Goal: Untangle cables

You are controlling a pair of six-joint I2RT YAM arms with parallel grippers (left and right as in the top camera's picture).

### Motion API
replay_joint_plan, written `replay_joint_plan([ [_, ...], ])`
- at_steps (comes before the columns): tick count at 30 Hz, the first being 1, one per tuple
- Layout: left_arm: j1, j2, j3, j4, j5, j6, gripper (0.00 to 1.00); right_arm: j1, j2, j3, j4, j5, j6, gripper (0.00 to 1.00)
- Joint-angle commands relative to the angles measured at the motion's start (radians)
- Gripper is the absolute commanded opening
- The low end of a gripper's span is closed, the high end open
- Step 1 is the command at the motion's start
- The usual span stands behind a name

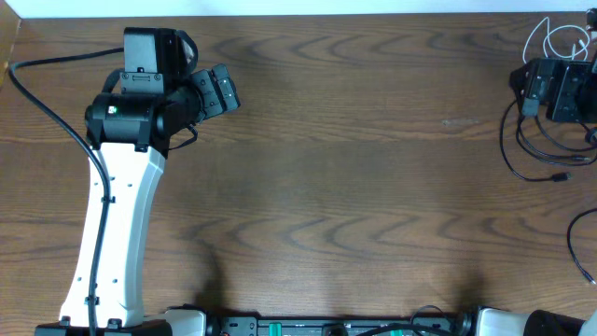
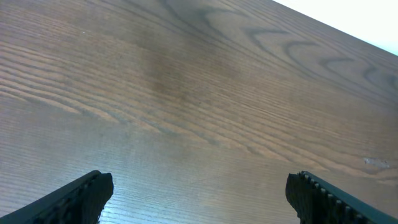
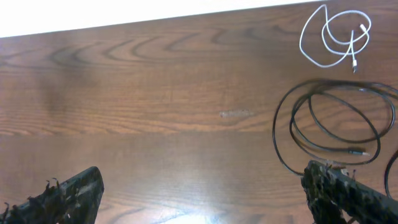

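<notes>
Left gripper (image 2: 199,198) and right gripper (image 3: 202,194) are standing released, empty. At right, the black cable (image 3: 292,124) is lying in overlapped loops; pinching two strands risks tightening them.

left arm (image 1: 117,233): long link was white, tapered; joint housings were black, one showed a green light (image 1: 114,109) | left gripper's fingers (image 2: 78,199): were black, ridged | right gripper's fingers (image 3: 65,198): were black, rough, frayed-edged | right arm (image 1: 560,89): showed black blocks
</notes>
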Motion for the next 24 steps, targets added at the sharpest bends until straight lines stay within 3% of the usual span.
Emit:
replay_joint_plan([
  [1, 0.002, 0.009, -0.009, 0.000, -0.003, -0.009, 0.95, 0.003, 0.001, 0.000, -0.008, 0.001, -0.011, 0.99],
  [7, 0.002, 0.009, -0.009, 0.000, -0.003, -0.009, 0.95, 0.037, -0.021, -0.064, 0.118, 0.042, -0.013, 0.99],
  [11, 0.002, 0.009, -0.009, 0.000, -0.003, -0.009, 0.95, 0.107, -0.102, -0.198, 0.241, 0.104, -0.016, 0.99],
  [24, 0.002, 0.009, -0.009, 0.000, -0.003, -0.009, 0.95, 0.167, -0.733, -1.157, 0.998, 0.129, -0.084, 0.99],
])
